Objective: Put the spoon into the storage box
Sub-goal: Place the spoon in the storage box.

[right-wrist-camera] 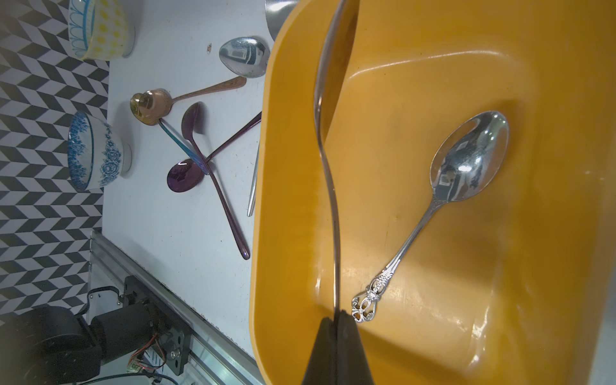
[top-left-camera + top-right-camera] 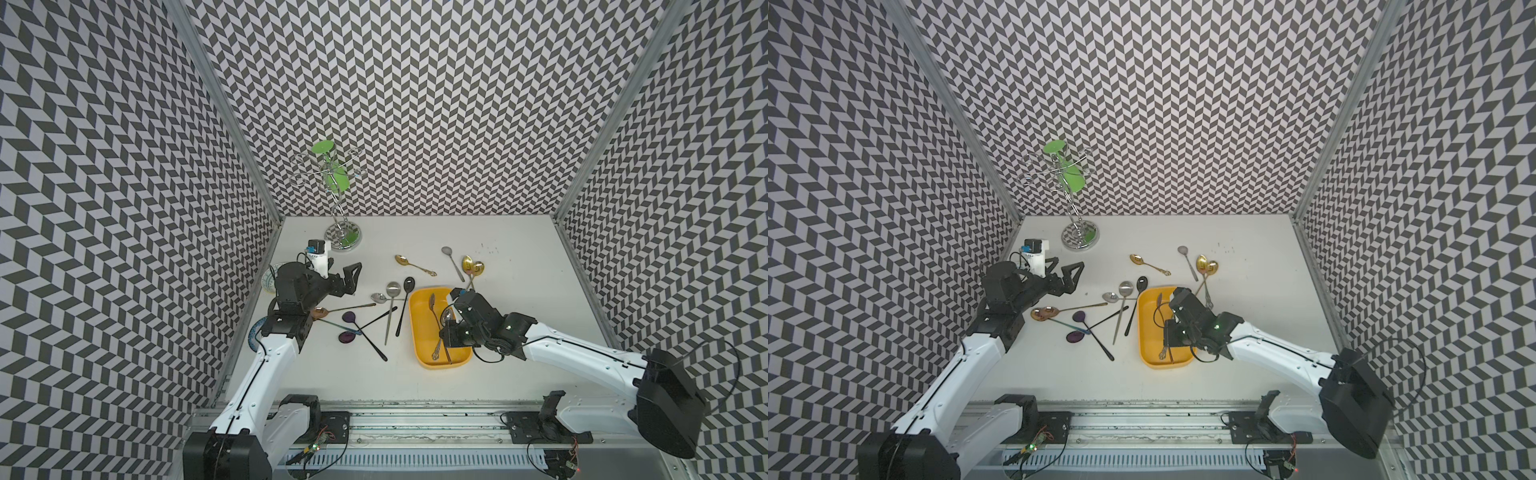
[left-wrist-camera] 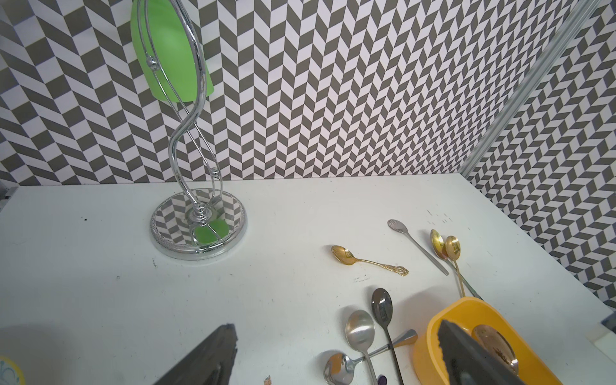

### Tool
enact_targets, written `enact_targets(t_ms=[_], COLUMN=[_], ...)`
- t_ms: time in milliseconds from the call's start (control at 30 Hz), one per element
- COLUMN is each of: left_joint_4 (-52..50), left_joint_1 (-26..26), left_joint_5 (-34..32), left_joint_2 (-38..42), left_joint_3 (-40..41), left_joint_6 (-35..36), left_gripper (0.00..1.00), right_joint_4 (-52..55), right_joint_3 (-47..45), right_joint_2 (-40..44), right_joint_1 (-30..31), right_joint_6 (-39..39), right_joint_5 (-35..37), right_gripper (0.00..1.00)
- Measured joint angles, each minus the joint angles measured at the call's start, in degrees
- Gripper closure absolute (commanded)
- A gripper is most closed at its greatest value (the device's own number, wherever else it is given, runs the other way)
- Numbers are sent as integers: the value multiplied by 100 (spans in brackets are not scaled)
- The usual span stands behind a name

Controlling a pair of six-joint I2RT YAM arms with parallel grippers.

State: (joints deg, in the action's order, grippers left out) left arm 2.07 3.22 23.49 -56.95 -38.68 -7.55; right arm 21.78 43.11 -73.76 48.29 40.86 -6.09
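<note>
The yellow storage box [image 2: 420,336] [image 2: 1148,332] lies right of the table's middle. My right gripper [image 1: 336,315] [image 2: 446,348] is shut on the handle end of a slim silver spoon [image 1: 335,233] [image 2: 432,301]. That spoon shows edge-on, stretching over the inside of the box [image 1: 416,83] toward its far end. An ornate silver spoon [image 1: 466,160] rests on the box floor beside it. My left gripper [image 2: 343,275] [image 3: 336,323] hovers open and empty above the table on the left, its fingers [image 3: 213,356] wide apart.
Several loose spoons lie around the box: a gold one [image 2: 402,260], a black one [image 2: 409,283], purple ones [image 2: 349,318]. A chrome cup stand [image 2: 343,241] with a green cup [image 2: 336,178] stands at the back. Two patterned bowls [image 1: 100,30] [image 1: 96,153] sit by the left wall.
</note>
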Motion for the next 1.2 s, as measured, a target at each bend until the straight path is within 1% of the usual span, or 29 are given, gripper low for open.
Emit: enact_targets(t_ms=[267, 533, 600, 733, 800, 1000, 1200], left_joint_4=[0, 2, 2, 2, 4, -20, -83], left_joint_1=[0, -2, -9, -26, -39, -79, -140], left_joint_5=[35, 46, 63, 66, 81, 129, 175], left_joint_2=[-175, -175, -175, -225, -302, -678, -916], left_joint_3=[0, 2, 2, 2, 2, -31, -271], left_joint_6=[-92, -111, -111, -114, -131, -264, -348], left_gripper=[2, 2, 2, 2, 2, 1, 0], right_joint_4=[-369, -688, -774, -800, -802, -807, -673], right_joint_3=[-232, -345, -337, -236, -208, 9, 72], right_joint_2=[-140, -267, -337, -535, -535, -446, 9], right_joint_1=[63, 79, 85, 162, 229, 304, 304], right_joint_6=[302, 466, 474, 527, 533, 566, 538], right_joint_5=[4, 39, 31, 98, 142, 317, 542], right_gripper=[100, 99, 95, 76, 70, 63, 58])
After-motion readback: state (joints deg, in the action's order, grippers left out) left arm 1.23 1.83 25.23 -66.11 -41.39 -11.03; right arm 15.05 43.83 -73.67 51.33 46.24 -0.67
